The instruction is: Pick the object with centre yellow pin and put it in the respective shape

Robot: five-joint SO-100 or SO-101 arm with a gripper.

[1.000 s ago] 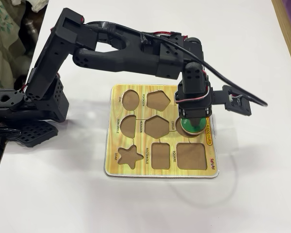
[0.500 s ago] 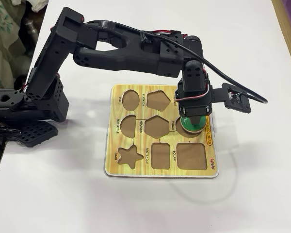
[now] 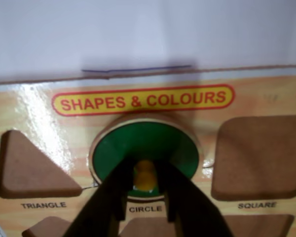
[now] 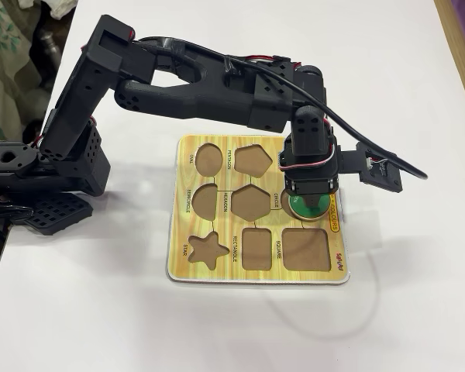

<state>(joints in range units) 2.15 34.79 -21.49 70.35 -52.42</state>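
White table (image 4: 101, 310), yellow puzzle board (image 4: 217, 271), green disc (image 3: 153, 143) over circle cutout (image 3: 200, 163), jaws clasping its yellow knob (image 3: 145, 174).

In the wrist view the gripper (image 3: 145, 185) is running off the bottom edge, its fingers (image 3: 119, 192) covering the near part of the green disc (image 3: 145, 143) — only the yellow knob (image 3: 145, 174) between them is showing. The disc's lettering is hidden there. In the fixed view the gripper (image 4: 310, 203) is hiding most of the disc (image 4: 300, 208) and the circle cutout (image 4: 290, 194) beneath it.
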